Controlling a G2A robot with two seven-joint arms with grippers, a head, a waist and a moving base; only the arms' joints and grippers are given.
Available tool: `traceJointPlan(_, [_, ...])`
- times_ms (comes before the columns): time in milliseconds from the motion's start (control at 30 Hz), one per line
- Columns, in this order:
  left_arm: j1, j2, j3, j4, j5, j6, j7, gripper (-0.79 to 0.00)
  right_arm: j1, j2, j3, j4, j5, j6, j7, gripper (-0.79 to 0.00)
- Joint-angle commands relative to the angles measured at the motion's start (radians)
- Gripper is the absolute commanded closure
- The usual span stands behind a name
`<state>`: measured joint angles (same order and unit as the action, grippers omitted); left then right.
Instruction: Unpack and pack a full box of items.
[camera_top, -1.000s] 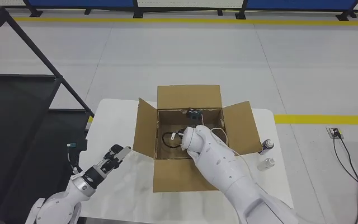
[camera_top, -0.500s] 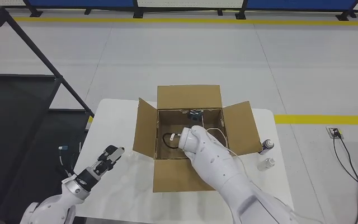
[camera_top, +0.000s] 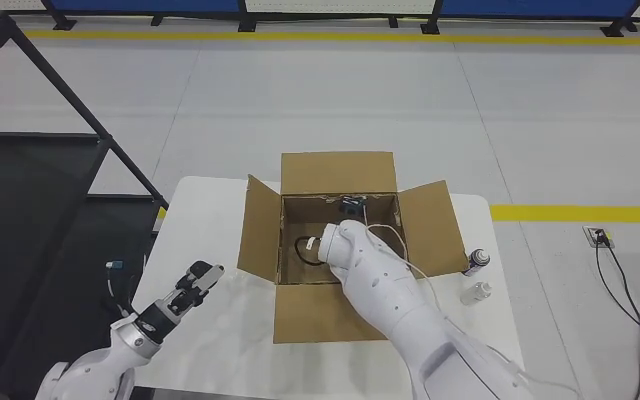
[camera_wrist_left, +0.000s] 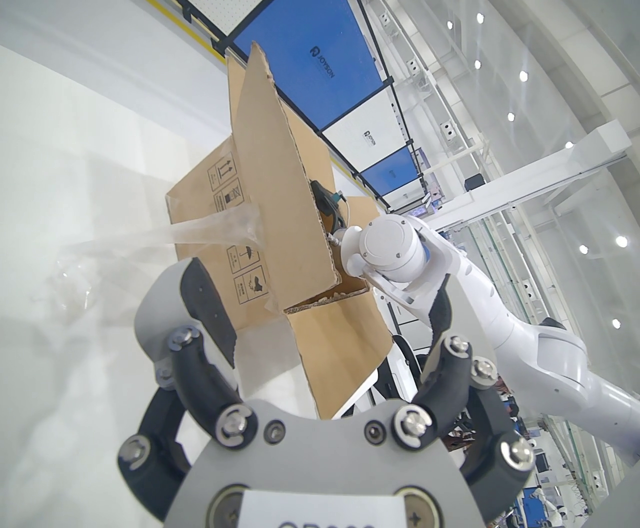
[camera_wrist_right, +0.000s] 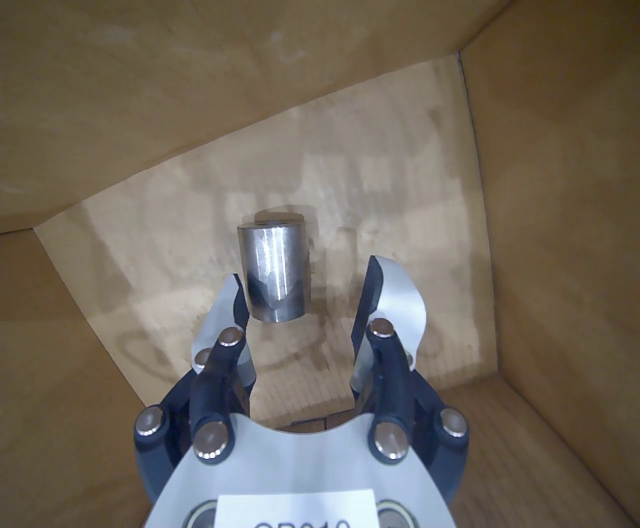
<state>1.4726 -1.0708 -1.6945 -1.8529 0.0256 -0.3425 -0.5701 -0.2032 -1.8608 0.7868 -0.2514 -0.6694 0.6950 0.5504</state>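
Sitting at frame centre, the open cardboard box (camera_top: 338, 172) holds my right gripper (camera_wrist_right: 306, 282), jaws spread, a steel cylinder (camera_wrist_right: 275, 270) between them inside it; my left gripper (camera_top: 203, 276) hangs released over the table (camera_top: 215, 210), lower left.

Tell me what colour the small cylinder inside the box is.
Shiny silver-grey, like bare metal: the cylinder shows best in the right wrist view.
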Motion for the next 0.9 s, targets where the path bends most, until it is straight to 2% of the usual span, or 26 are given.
traceJointPlan(0, [-0.002,0.0,0.002,-0.001,0.001,-0.001,-0.002,-0.785,0.001,0.001,0.003,0.0,-0.002,-0.016,-0.009,-0.566])
traceJointPlan(167, [0.004,0.001,0.0,-0.001,0.0,-0.006,0.004,-0.785,-0.001,0.009,0.017,0.014,0.001,-0.097,-0.036,-0.566])
traceJointPlan(333, [0.016,0.002,-0.007,-0.004,-0.008,-0.011,0.012,-0.785,-0.011,0.014,0.016,0.029,-0.018,-0.177,-0.059,-0.613])
traceJointPlan(533, [0.022,0.003,-0.012,-0.007,-0.025,-0.015,0.007,-0.785,-0.034,0.015,0.013,0.043,-0.042,-0.233,-0.114,-0.517])
traceJointPlan(700, [0.022,0.004,-0.016,-0.007,-0.035,-0.016,0.003,-0.785,-0.04,0.019,0.009,0.058,-0.066,-0.292,-0.118,-0.391])
traceJointPlan(867, [0.021,0.005,-0.017,-0.005,-0.04,-0.019,0.0,-0.785,-0.045,0.021,0.004,0.06,-0.09,-0.317,-0.127,-0.369])
